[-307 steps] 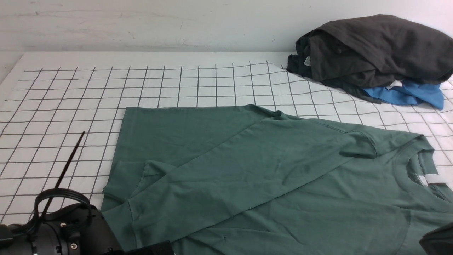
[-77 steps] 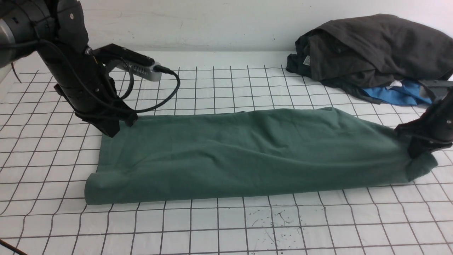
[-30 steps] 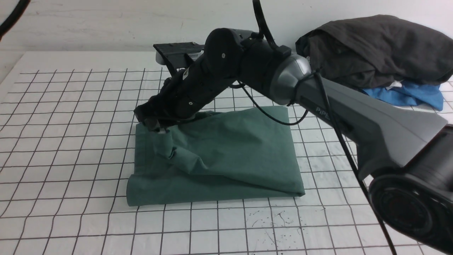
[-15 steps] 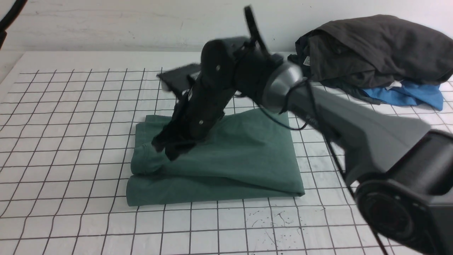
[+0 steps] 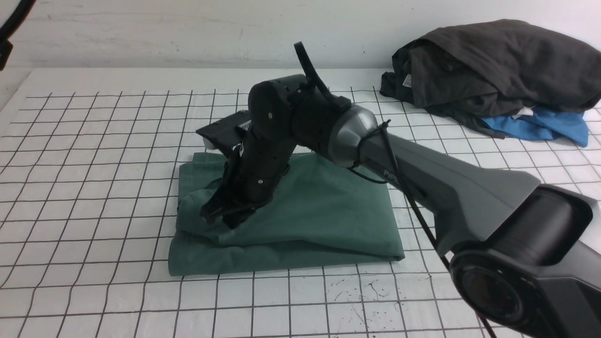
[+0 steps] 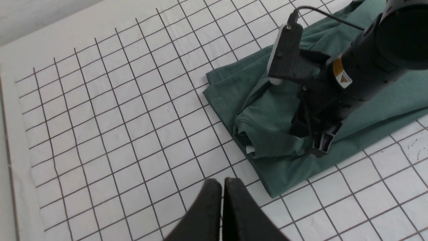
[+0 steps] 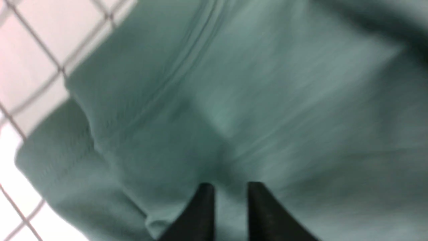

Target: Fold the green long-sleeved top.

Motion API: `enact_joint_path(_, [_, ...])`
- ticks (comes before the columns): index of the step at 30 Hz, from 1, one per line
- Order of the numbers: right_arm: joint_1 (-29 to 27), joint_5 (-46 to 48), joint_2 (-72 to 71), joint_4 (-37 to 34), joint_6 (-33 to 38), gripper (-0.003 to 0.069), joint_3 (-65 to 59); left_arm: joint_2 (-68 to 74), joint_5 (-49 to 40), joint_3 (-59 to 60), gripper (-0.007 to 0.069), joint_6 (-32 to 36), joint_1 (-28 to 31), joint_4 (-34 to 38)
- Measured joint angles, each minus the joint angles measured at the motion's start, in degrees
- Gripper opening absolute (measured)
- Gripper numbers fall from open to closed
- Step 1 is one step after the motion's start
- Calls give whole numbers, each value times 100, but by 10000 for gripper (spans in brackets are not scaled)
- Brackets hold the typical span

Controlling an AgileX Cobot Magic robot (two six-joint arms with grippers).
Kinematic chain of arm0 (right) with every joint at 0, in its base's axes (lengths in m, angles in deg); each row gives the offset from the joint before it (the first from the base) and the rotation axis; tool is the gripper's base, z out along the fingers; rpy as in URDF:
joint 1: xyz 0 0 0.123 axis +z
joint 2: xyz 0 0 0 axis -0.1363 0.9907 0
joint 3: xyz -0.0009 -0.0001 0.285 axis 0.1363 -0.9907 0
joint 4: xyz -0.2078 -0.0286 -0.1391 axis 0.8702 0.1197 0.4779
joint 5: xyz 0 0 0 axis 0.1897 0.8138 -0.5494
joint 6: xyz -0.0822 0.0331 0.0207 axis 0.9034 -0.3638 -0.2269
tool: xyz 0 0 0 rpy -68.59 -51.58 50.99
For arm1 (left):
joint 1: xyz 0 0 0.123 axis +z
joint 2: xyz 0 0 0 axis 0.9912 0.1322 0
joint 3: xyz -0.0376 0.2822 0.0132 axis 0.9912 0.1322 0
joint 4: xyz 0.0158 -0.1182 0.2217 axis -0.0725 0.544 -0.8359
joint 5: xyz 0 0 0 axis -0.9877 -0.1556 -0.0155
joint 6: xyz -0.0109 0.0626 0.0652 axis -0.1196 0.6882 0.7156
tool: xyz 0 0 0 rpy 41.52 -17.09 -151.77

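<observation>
grid cloth [image 5: 94,188], folded green top [image 5: 319,220]

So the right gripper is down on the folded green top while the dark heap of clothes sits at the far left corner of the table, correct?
Not quite. The dark heap of clothes sits at the far right corner of the table, over a blue garment, as the front view shows. The rest holds: the right gripper is down on the folded green top.

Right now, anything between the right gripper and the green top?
Nothing visible. The right gripper is already down on the green long-sleeved top, its fingertips pressed into a bunched fold near the top's left edge. The dark clothes heap sits far back right, clear.
</observation>
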Motion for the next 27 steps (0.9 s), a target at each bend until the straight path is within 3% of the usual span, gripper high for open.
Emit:
enact_joint_path(3, [-67,14,-107,63,-131,324,265,-5,0,6,-7,5,0,0])
enact_joint_path(4, [-75,14,-121,64,-144,324,265,-12,0,6,-7,5,0,0])
enact_joint_path(7, [-121,39,-534,212,-282,428,347,-240,8,266,-7,5,0,0])
enact_joint_path(9, [-128,66,-974,420,-358,433,316,-623,26,719,-7,5,0,-6])
enact_joint_path(13, [-128,61,-1848,690,-382,385,-83,-1406,71,1555,-7,-23,0,-18])
enact_joint_path(15, [-128,61,-2755,866,-382,297,-862,-2206,284,2534,-7,-48,0,-70])
enact_joint_path(16, [-128,61,-2826,881,-382,290,-929,-2334,303,2603,-7,-65,0,-79])
enact_joint_path(18, [-128,71,-3723,1096,-382,193,-1864,-3138,664,3573,-7,-191,0,-99])
enact_joint_path(21, [-128,78,-4370,1237,-410,125,-2635,-3707,966,4217,-7,-378,0,-112])
enact_joint_path(23, [-128,13,-5306,1333,-518,44,-3813,-4436,1379,5006,-7,-666,0,-112])
enact_joint_path(27, [-130,-681,-6432,1348,-650,-6,-5103,-5228,1753,5704,-7,-794,0,-112])
